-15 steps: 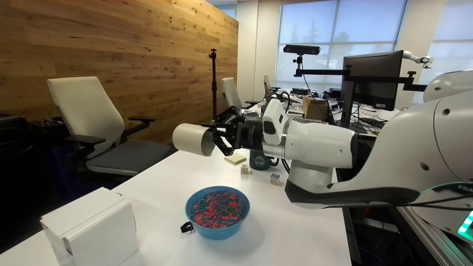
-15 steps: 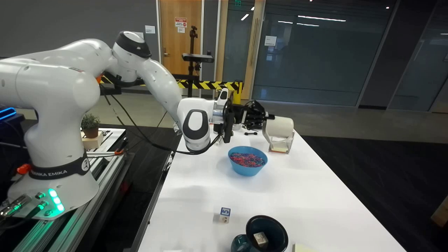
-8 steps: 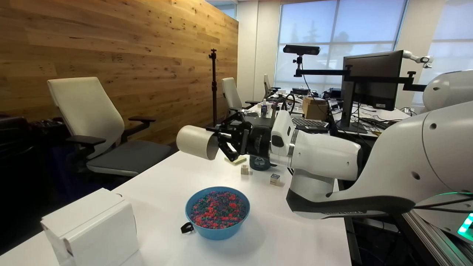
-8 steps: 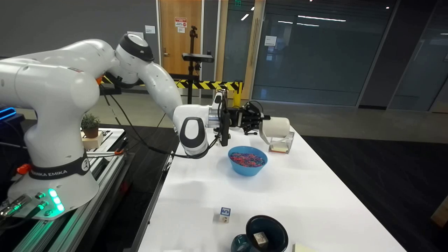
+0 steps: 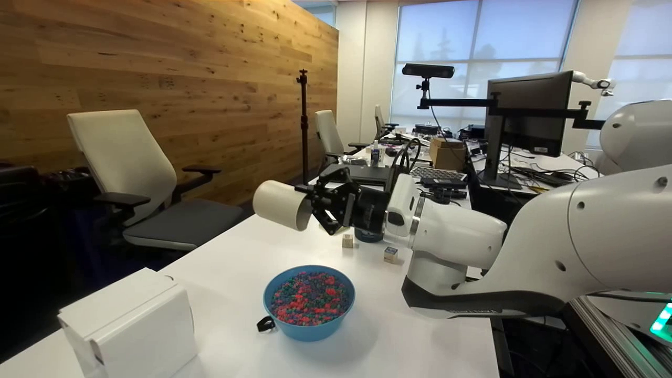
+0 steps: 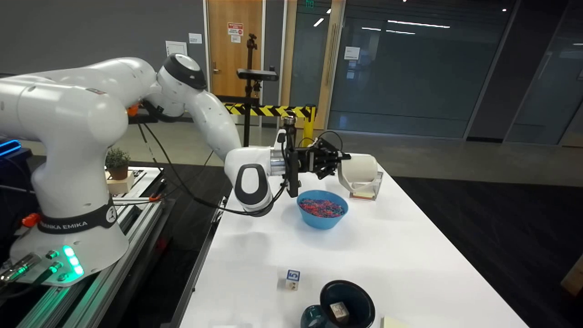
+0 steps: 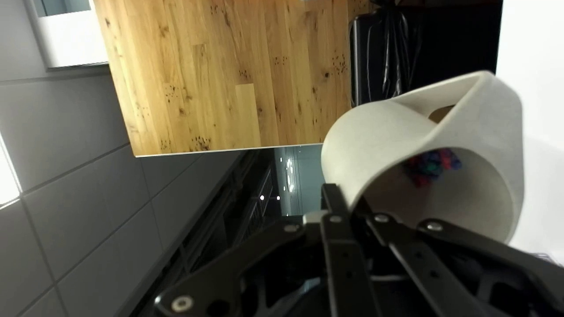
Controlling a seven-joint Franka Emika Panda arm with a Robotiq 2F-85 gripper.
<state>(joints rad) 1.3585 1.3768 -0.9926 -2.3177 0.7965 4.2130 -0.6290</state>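
Observation:
My gripper is shut on the edge of a cream cup, which hangs on its side above the white table in both exterior views. In the wrist view the wall of the cup sits between the black fingers, and its broad handle points up and right. A small clump of red, blue and green bits clings inside it. Below and nearer the camera stands a blue bowl holding many red, blue and green bits. The cup's far side is hidden.
A white box stands near the table's corner. Beyond the bowl are a dark mug and small wooden blocks. In an exterior view a see-through holder stands close behind the cup. An office chair is beside the table.
My arm has sunk, its elbow most clearly, and the cup has come slightly lower and a little back toward the robot's base. The grip on the cup is unchanged. The bowl has stayed put.

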